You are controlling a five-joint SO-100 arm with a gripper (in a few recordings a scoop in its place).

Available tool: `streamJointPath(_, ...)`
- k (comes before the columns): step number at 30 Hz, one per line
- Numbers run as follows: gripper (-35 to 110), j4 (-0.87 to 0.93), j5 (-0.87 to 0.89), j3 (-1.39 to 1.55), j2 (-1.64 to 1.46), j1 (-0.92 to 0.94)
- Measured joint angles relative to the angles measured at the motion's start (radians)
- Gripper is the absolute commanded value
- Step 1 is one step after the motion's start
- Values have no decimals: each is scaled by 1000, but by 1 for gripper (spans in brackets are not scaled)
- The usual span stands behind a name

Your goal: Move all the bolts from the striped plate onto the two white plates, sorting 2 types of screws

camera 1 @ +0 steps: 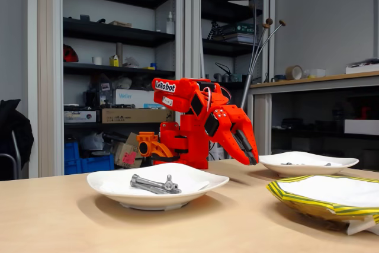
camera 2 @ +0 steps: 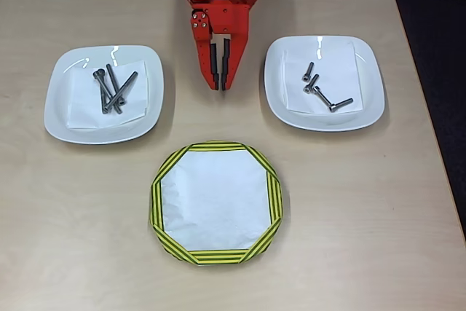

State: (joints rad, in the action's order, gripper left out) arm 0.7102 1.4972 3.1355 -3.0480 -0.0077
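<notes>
Fixed view: the red arm's jaws (camera 1: 251,159) hang low over the wooden bench (camera 1: 59,217), near closed, holding nothing. Long grey bolts (camera 1: 153,185) lie on the near white plate (camera 1: 112,186).

Overhead view: short bolts (camera 2: 320,91) sit on the right white plate (camera 2: 364,100); the yellow striped plate (camera 2: 156,202) lies in front of the jaws.

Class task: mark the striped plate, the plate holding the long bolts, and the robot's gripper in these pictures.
Striped plate (camera 2: 215,256), overhead view: on its yellow, dark-striped front rim.
White plate with long bolts (camera 2: 62,118), overhead view: on its bare lower-left rim.
Gripper (camera 2: 220,84), overhead view: midway between its fingertips.
</notes>
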Motion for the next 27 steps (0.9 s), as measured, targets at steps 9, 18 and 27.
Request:
streamJointPath(9,0,403,-77,0,-201,54)
streamJointPath(18,0,591,15,2,-264,100)
streamJointPath(27,0,594,-38,2,-265,94)
